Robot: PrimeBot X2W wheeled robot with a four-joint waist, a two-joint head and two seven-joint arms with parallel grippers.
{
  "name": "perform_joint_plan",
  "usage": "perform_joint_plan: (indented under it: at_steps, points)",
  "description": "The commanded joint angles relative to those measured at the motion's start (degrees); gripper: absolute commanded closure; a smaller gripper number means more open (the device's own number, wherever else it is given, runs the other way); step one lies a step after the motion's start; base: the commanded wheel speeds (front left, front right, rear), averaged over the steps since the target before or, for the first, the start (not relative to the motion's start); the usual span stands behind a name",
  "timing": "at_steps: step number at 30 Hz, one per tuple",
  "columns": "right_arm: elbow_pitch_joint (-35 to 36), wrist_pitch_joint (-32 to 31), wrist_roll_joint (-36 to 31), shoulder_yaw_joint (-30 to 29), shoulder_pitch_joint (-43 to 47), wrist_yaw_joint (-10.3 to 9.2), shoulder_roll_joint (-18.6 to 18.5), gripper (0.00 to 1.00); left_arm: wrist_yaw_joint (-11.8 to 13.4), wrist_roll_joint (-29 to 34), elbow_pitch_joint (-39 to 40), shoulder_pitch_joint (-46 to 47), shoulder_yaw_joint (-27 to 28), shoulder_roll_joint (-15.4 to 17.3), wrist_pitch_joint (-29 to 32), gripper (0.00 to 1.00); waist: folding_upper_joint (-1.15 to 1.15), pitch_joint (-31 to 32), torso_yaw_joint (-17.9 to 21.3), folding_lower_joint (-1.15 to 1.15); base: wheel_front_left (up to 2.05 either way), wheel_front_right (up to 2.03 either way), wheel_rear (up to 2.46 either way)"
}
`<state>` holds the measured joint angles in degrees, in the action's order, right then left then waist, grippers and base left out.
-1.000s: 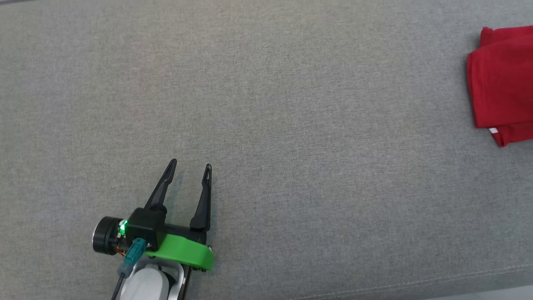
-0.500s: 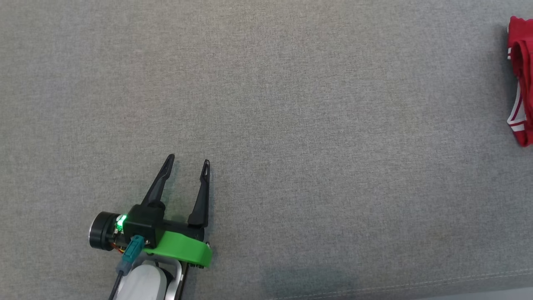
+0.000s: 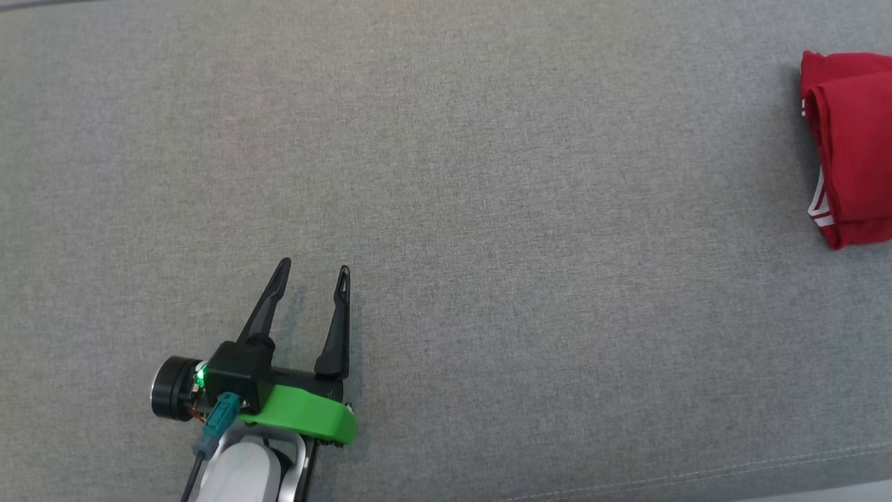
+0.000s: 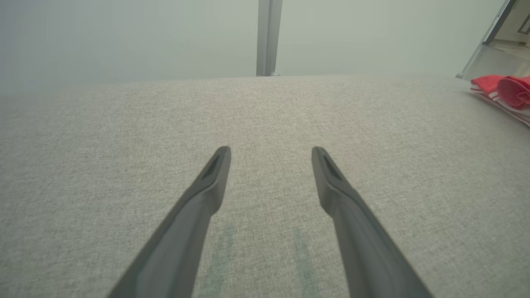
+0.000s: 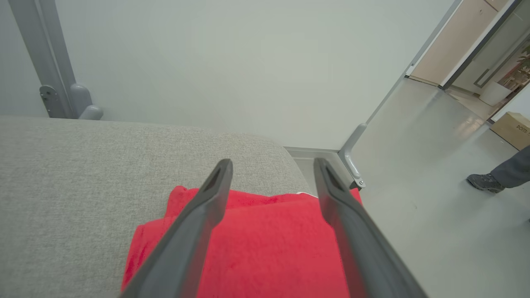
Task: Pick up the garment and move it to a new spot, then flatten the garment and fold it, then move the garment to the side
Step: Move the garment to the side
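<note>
Folded red garment [image 3: 850, 139] — soft-edged — lies on coarse grey woven surface [image 3: 488, 174].

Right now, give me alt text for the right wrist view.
The right gripper holds its two long dark fingers open over a folded red cloth garment lying at the end of a grey fabric-covered surface. Beyond are a pale wall and grey floor, with a person's dark shoe at the right edge.
</note>
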<state>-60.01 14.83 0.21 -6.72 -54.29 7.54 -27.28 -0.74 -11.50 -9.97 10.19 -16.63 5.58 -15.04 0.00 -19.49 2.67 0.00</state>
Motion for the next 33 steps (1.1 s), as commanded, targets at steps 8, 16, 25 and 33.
perform_joint_plan:
  at_steps: [8,16,25,33]
  points:
    - [12.86,0.35,8.63,5.38,10.54,-0.10,4.06,0.00,1.92,-1.16,-1.28,-0.19,0.85,-1.31,-0.14,0.00,0.00,9.22,0.39,0.00,0.00,0.00,0.00]
    - [24.78,0.36,13.41,9.52,22.96,-0.10,10.71,0.00,4.53,-2.11,-3.35,-2.09,1.61,-2.19,-0.14,0.00,0.00,16.26,0.38,0.00,0.00,0.00,0.00]
    - [33.77,0.05,13.26,11.15,33.29,-0.10,16.70,0.00,6.00,-2.74,-4.93,-4.91,3.29,-2.46,-0.14,0.00,0.00,20.32,-0.81,0.00,0.00,0.00,0.00]
    - [42.77,-0.03,10.62,8.40,43.15,-0.10,21.87,0.00,5.72,-4.97,-6.13,-8.08,5.00,-2.56,-0.14,0.00,0.00,21.59,-2.91,0.00,0.00,0.00,0.00]
